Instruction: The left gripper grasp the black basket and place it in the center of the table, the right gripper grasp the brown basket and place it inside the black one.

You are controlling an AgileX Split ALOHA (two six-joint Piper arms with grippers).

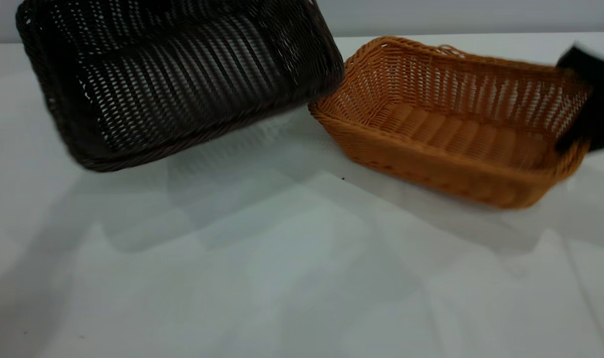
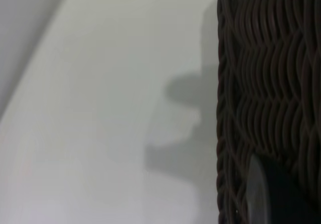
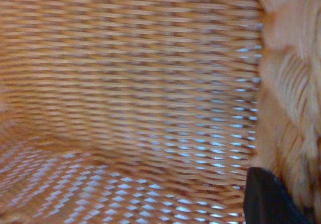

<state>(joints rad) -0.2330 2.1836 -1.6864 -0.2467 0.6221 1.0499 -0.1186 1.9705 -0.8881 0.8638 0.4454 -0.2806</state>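
Exterior view hides left claw behind tilted black basket (image 1: 182, 79); grip cannot be told.

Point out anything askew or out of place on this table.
The dark brown-black woven basket is tilted steeply, lifted off the pale grey-white table, opening toward the camera. The orange-tan woven basket also tips slightly, its right end raised at the right tool. Nothing looks spilled or damaged.

The right gripper (image 1: 588, 107) appears as a dark shape at the exterior view's right edge. One black fingertip (image 3: 268, 199) shows in each wrist view; the left gripper (image 2: 273, 196) is otherwise hidden.
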